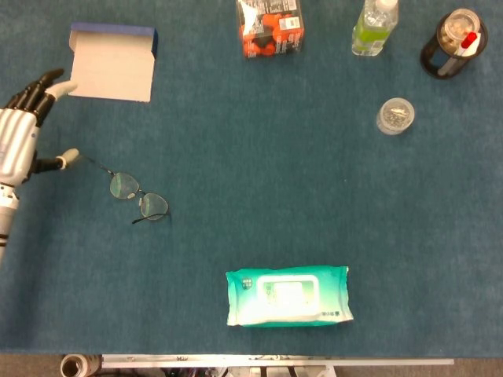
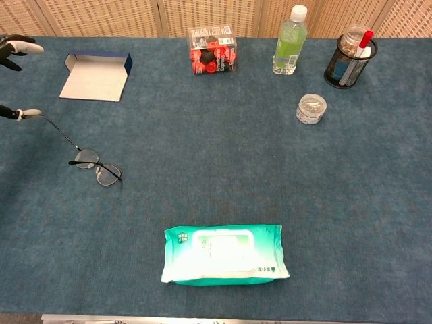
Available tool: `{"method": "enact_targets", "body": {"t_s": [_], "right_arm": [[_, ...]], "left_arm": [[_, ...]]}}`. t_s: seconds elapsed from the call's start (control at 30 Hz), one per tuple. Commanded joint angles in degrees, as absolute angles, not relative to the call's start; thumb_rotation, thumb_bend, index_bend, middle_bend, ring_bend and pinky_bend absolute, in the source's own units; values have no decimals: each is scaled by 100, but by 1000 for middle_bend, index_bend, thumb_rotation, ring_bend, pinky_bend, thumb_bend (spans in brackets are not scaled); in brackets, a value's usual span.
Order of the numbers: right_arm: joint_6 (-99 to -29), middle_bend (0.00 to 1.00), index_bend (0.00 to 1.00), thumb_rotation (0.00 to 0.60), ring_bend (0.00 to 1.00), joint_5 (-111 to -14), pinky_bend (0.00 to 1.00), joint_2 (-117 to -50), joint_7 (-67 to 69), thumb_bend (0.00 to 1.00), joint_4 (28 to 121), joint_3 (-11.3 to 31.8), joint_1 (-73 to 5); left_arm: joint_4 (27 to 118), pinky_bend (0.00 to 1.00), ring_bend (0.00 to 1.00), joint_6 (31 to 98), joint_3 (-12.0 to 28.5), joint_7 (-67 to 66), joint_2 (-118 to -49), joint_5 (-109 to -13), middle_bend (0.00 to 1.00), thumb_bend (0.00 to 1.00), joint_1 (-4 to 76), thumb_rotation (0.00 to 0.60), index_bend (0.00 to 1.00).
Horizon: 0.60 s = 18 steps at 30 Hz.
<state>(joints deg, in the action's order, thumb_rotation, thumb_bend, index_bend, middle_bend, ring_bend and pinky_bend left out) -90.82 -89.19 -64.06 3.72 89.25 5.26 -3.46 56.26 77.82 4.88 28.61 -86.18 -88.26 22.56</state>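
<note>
Down at the near edge of the blue surface (image 1: pixel 251 196) lies a green pack of wet wipes (image 1: pixel 288 296), flat, label up, with nothing close around it.

Moving up and over to the left, here are the eyeglasses (image 1: pixel 138 196), thin wire frame, lenses resting on the surface and one temple arm stretched out toward the left edge. In the chest view that long temple (image 2: pixel 52 128) runs right up to the thumb tip of the left robot hand (image 1: pixel 22 129). Whether the tip is actually on the wire or just beside it, I cannot tell from either view.

The left robot hand itself sits at the far left, silver-backed, fingers (image 1: pixel 35 90) spread and pointing up the surface, thumb out to the side toward the glasses. Fingers well apart, nothing in the grasp. The fingertips end just beside the lower left corner of an open, flat cardboard box (image 1: pixel 111 69), white inside with a blue rim.

The right robot hand shows in neither view.

Further out on the right, a small clear round container (image 1: pixel 394 115) stands by itself. Along the far edge, left to right: a clear box of red-and-black items (image 1: pixel 271 30), a green-tinted plastic bottle (image 1: pixel 374 27) upright, and a black mesh pen holder (image 1: pixel 452 43) with a red-tipped pen inside.
</note>
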Motion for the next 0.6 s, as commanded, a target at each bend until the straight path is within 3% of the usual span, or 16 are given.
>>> {"method": "enact_targets", "body": {"t_s": [0.03, 0.6], "right_arm": [[-9085, 398, 586, 600, 365, -8919, 445, -6404, 379, 411, 8923, 528, -345], [-9109, 398, 586, 600, 365, -8922, 445, -6390, 415, 411, 8929, 537, -336]], "left_arm": [[5741, 256, 166, 7832, 447, 2841, -8605, -8877, 120, 50, 2253, 600, 181], [6283, 256, 166, 8167, 126, 2624, -8579, -9322, 120, 50, 2195, 600, 184]]}}
